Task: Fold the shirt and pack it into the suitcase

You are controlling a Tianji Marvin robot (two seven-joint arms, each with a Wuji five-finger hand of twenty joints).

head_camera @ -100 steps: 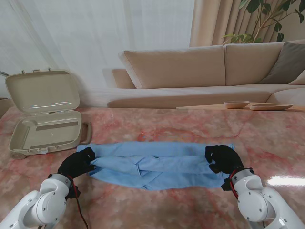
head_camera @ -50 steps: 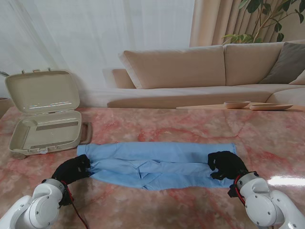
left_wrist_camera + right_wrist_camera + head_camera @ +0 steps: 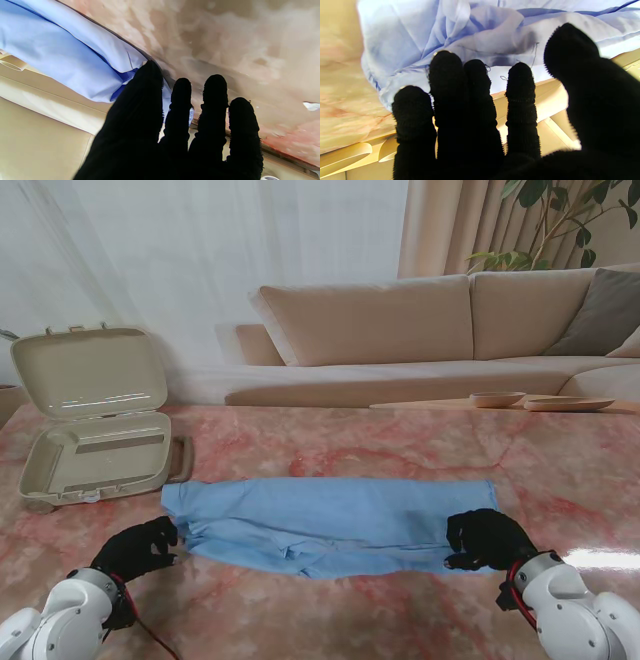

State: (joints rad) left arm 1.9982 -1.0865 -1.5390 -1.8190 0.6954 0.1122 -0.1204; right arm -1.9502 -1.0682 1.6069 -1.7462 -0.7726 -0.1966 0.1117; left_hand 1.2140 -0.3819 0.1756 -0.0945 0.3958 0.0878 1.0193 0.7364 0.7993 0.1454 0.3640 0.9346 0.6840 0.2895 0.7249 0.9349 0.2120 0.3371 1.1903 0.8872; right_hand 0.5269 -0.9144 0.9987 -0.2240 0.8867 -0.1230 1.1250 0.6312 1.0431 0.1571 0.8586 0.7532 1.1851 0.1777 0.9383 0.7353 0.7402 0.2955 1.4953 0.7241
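The light blue shirt (image 3: 330, 520) lies as a long folded strip across the pink marble table (image 3: 400, 445). My left hand (image 3: 135, 548), in a black glove, rests on the table just nearer to me than the shirt's left end, fingers spread and holding nothing. My right hand (image 3: 487, 538) sits at the shirt's near right corner, also open. The beige suitcase (image 3: 100, 478) stands open at the far left with its lid up. The left wrist view shows the left hand (image 3: 175, 130) beside the shirt's edge (image 3: 62, 50). In the right wrist view the right hand (image 3: 482, 120) is spread before rumpled cloth (image 3: 470, 32).
A beige sofa (image 3: 400, 330) runs behind the table. A wooden bowl (image 3: 497, 398) and a flat dish (image 3: 568, 404) sit at the table's far right edge. A plant (image 3: 560, 220) stands in the back right corner.
Both hands have let go of the shirt's ends and drawn back toward me. The upper layer now lies flat over the lower one, so the strip looks smoother.
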